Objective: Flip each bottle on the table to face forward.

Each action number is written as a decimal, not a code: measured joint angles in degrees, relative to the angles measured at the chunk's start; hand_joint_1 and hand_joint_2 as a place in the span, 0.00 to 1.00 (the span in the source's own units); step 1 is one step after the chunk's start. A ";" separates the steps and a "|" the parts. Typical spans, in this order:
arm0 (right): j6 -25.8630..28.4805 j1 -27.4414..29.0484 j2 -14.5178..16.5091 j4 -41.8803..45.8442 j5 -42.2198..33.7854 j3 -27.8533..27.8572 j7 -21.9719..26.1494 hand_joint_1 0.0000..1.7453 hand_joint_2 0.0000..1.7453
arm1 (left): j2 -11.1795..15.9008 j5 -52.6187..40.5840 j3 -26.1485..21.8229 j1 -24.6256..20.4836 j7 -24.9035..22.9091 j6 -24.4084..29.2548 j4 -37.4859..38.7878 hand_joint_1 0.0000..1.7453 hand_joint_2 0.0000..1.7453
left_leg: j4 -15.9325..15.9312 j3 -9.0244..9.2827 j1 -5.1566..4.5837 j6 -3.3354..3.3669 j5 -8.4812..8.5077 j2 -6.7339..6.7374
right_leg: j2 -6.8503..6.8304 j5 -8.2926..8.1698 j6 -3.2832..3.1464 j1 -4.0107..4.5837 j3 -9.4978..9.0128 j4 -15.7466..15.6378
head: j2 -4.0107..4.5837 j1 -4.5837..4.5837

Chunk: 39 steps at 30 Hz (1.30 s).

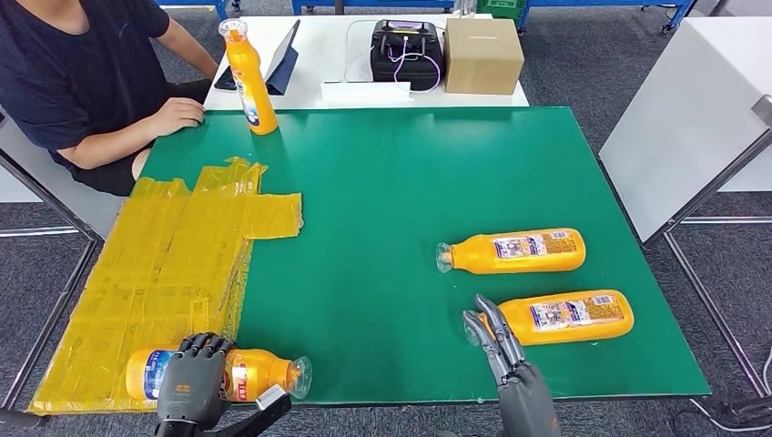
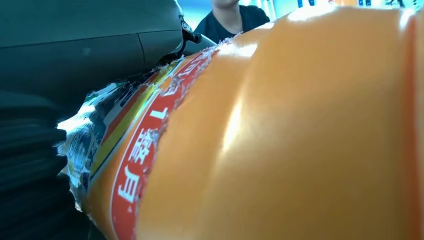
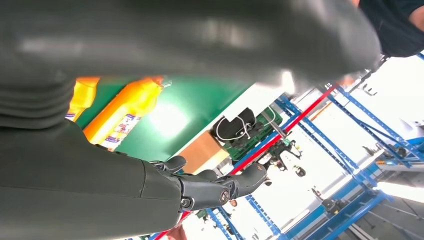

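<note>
From the head view we see our left hand (image 1: 189, 381) wrapped over a bottle (image 1: 250, 373) lying at the table's (image 1: 382, 173) near-left edge. Our right hand (image 1: 496, 339), fingers straight and empty, hovers well above the near-right bottle (image 1: 569, 316). Another bottle (image 1: 514, 251) lies beyond; one upright bottle (image 1: 248, 77) stands at the far-left corner.

In the left wrist view the gripped bottle's orange body (image 2: 300, 130) sits against our palm.

In the right wrist view our fingers (image 3: 215, 187) extend, holding nothing.

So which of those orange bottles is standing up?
The bottle at the far left corner, beside the seated person. The two bottles on the right and the one under the left hand lie flat.
</note>
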State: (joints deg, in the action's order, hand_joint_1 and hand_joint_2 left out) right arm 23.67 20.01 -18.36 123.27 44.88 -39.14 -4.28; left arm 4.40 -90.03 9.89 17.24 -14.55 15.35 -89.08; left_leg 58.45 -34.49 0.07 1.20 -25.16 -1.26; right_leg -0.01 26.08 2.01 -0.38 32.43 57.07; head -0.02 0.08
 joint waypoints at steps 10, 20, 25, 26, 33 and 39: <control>0.51 1.79 0.02 0.76 1.99 0.62 -2.18 0.00 1.00 | 6.03 -0.08 7.51 -1.77 -14.98 8.26 -2.58 0.00 0.00 | 0.01 -0.11 0.11 -0.08 0.05 0.05 | 0.01 -0.03 -0.04 0.17 0.17 0.01 | 0.00 -0.02; 2.79 2.26 -0.02 0.76 3.84 -0.50 -5.12 0.00 1.00 | 11.59 -0.09 14.44 -4.86 -20.25 15.17 -5.62 0.00 0.00 | 0.02 -0.34 0.10 -0.09 0.01 0.09 | 0.03 -0.02 -0.01 0.14 -0.21 0.04 | 0.00 -0.02; 3.75 2.17 -0.32 0.74 4.03 -1.35 -6.24 0.00 1.00 | 11.15 -0.08 13.66 -4.05 -13.78 19.91 -5.52 0.00 0.00 | 0.02 -0.40 0.09 -0.08 0.00 0.09 | 0.02 -0.02 -0.01 0.15 -0.17 0.03 | 0.00 -0.01; 4.04 2.10 -0.40 0.72 4.13 -1.56 -6.62 0.00 1.00 | 10.29 0.00 12.70 -3.62 -10.21 21.30 -5.54 0.00 0.00 | 0.02 -0.40 0.09 -0.08 0.00 0.10 | 0.02 -0.02 -0.01 0.14 -0.17 0.03 | 0.00 -0.01; 5.97 2.48 -1.56 1.13 9.02 -3.14 -13.55 0.00 1.00 | -7.51 36.28 -0.45 0.19 30.83 16.40 -11.33 0.00 0.00 | 0.03 -0.42 -0.08 0.03 -0.06 0.08 | 0.03 -0.02 0.03 -0.02 -0.10 0.01 | 0.00 -0.03; 5.97 3.94 -3.08 2.71 11.25 -3.18 -17.10 0.00 1.00 | -16.13 76.69 -5.12 3.26 37.07 3.79 -18.85 0.00 0.00 | 0.05 -0.42 -0.08 0.04 -0.07 0.08 | 0.03 -0.02 0.04 -0.03 -0.12 0.01 | 0.00 0.01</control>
State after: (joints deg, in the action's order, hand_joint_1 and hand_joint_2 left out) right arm 29.64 23.95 -21.44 125.98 56.12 -42.32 -21.38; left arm -11.73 -13.34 4.77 20.50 22.52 19.14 -107.93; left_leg 58.49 -34.91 -0.01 1.25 -25.23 -1.19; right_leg 0.02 26.06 2.04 -0.41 32.31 57.07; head -0.02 0.09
